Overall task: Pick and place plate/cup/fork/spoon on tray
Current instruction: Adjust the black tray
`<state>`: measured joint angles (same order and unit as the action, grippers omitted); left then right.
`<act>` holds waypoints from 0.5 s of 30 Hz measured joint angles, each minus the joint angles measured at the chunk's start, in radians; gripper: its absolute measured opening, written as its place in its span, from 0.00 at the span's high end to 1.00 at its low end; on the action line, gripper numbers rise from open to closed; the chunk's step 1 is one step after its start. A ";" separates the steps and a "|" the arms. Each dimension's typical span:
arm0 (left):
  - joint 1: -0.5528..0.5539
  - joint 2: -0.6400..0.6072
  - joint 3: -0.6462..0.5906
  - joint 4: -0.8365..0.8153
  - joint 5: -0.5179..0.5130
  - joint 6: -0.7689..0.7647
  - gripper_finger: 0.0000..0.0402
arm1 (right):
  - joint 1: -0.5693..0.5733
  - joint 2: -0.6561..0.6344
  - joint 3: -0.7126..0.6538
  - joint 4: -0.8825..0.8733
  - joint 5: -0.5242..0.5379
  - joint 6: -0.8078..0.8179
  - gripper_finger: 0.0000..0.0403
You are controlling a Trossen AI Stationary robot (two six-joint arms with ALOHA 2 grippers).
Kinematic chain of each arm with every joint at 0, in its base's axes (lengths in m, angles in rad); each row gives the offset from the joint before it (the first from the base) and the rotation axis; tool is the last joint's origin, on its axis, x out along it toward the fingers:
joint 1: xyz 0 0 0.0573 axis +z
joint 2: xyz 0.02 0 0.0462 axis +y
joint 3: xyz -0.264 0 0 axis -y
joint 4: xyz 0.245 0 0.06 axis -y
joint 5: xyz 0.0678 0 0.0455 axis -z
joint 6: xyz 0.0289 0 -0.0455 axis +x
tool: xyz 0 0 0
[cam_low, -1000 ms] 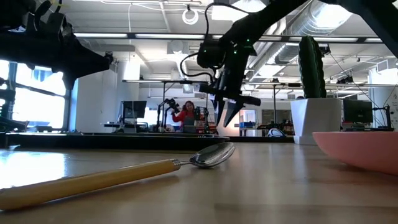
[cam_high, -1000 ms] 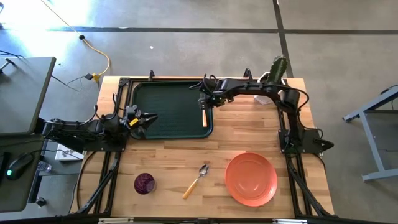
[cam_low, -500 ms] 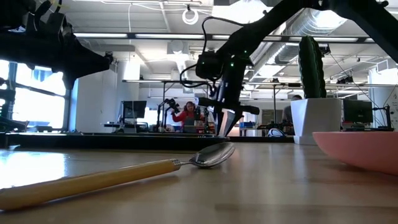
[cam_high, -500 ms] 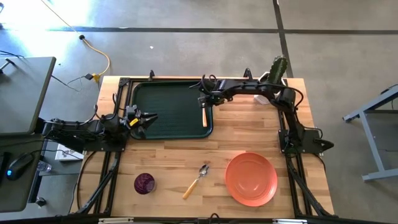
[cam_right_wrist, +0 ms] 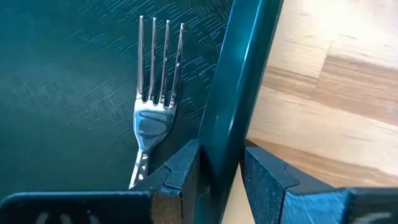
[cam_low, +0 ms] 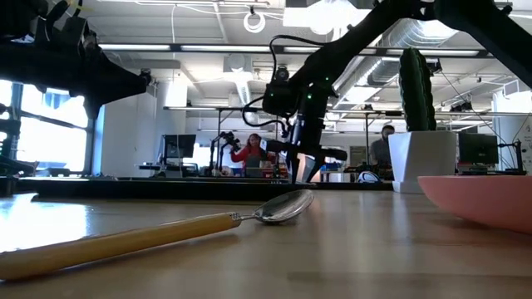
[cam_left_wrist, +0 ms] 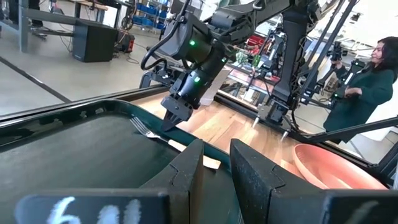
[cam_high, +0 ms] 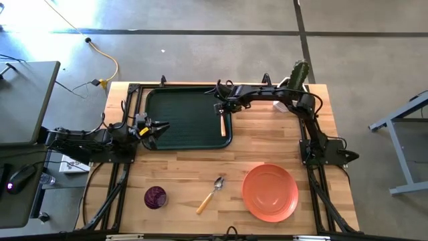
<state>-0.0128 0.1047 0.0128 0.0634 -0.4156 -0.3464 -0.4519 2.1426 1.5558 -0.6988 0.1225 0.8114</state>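
Surface: pale wood planks, set on a grey concrete floor.

Tray: on the surface's far left part.

Fork: inside the tray along its right rim, tines on the tray floor.

Right hand: low over the tray's right rim, just above the fork; its fingers straddle the rim and grip nothing.

Left hand: waits at the tray's left edge, fingers slightly parted, empty.

Spoon, cup, plate: on the surface, near side of the tray.

Cactus pot: right of the tray, at the surface's far corner.

Room: open workshop, ceiling ducts, people far behind.

Fork handle partly hidden by the left fingers in the left wrist view.

Legible writing: a white 6 on the left gripper.
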 joint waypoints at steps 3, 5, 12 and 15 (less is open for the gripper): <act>0.000 0.000 0.000 0.000 0.000 0.000 0.82 | 0.000 -0.002 0.000 -0.024 0.006 0.006 0.74; 0.000 0.000 0.000 -0.001 0.000 0.000 0.82 | 0.000 -0.003 0.000 -0.051 0.009 0.018 0.74; 0.000 0.000 0.000 -0.001 0.002 -0.001 0.82 | 0.000 -0.005 0.000 -0.142 0.044 0.019 0.74; 0.000 0.000 0.000 -0.001 0.002 -0.001 0.82 | 0.000 -0.005 0.001 -0.166 0.053 0.019 0.74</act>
<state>-0.0128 0.1045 0.0128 0.0628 -0.4137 -0.3470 -0.4519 2.1376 1.5566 -0.8647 0.1753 0.8299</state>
